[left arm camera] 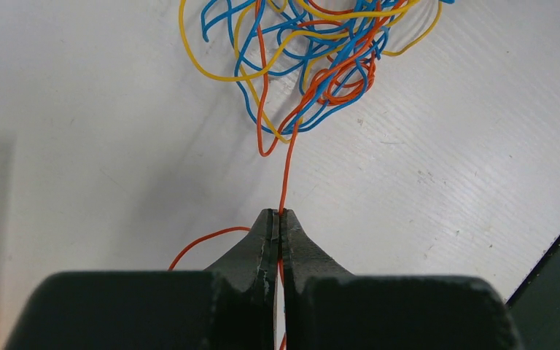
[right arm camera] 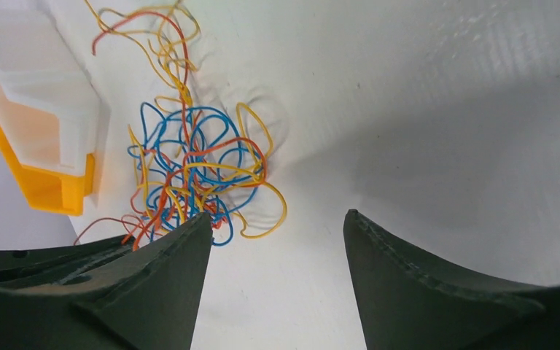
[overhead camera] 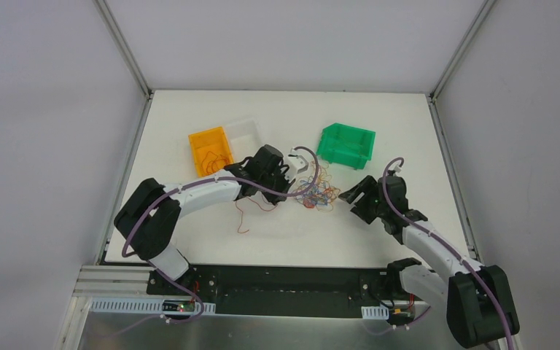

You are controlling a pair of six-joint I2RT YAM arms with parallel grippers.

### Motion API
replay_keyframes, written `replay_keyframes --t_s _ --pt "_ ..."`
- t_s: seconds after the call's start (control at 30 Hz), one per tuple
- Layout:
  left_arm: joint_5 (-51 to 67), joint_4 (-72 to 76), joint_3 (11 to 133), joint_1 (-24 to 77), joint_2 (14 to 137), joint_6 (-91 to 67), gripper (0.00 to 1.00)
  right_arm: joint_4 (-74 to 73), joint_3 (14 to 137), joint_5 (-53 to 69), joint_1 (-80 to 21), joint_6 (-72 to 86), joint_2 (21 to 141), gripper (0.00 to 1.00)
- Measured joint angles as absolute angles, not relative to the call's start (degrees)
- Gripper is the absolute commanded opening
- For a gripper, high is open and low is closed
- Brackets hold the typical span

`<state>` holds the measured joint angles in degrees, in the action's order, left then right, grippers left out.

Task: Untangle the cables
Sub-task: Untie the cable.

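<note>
Top external, looking down on the white desk (overhead camera: 284, 240): clump of cables (overhead camera: 319, 191) lying about mid-desk, between the two arms. Thin curly loops of orange, blue and yellow, knotted together. Toward the far left of the clump, an orange bin (overhead camera: 210, 151) with a few thin strands inside, and a clear bin (overhead camera: 244, 131) just beside it on its right. Toward the far right, a green bin (overhead camera: 345, 144), apart from the clump. On the desk left of the clump, a loose red strand (overhead camera: 246, 211) trailing toward the near edge, below the left forearm.

From the left wrist: left end effector (left arm camera: 280, 217) pressed together, pinching a single orange strand (left arm camera: 286, 168) at the very tips. From there, running almost straight up into the tangle, with no slack showing. Beside the left finger, a further orange loop curling out over the desk.

From the right wrist: right end effector (right arm camera: 277, 219) spread wide, nothing between the fingers, only bare desk in the gap. Low and just beside the clump, on its right. Left finger overlapping the nearest loops in this view; whether touching them, impossible to tell.
</note>
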<state>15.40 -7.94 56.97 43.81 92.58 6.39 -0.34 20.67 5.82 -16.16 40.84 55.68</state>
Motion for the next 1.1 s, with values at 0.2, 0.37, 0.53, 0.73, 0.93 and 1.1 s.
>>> replay_keyframes --t_s 0.2,0.37,0.53,0.73,0.93,1.1 --pt "15.4 -0.71 52.49 43.81 89.67 6.33 0.0 3.22 19.57 11.11 -16.82 43.07 61.84 0.7" --pt "15.62 1.04 52.27 43.81 89.67 5.76 0.0 5.8 21.34 11.11 -20.16 46.3 66.02 0.71" --pt "15.92 1.58 52.27 43.81 89.67 5.26 0.0 10.0 23.97 10.72 -22.2 49.91 72.42 0.54" --pt "15.84 1.67 52.25 43.81 89.67 5.26 0.0 13.72 25.76 8.12 -22.28 52.53 79.33 0.0" --pt "12.95 1.83 51.05 43.81 88.12 5.26 0.0 13.02 24.56 3.33 -19.11 53.3 75.24 0.0" --pt "7.4 2.42 49.78 43.81 85.95 4.71 0.0 6.57 23.53 -3.79 -14.85 51.13 62.81 0.0"
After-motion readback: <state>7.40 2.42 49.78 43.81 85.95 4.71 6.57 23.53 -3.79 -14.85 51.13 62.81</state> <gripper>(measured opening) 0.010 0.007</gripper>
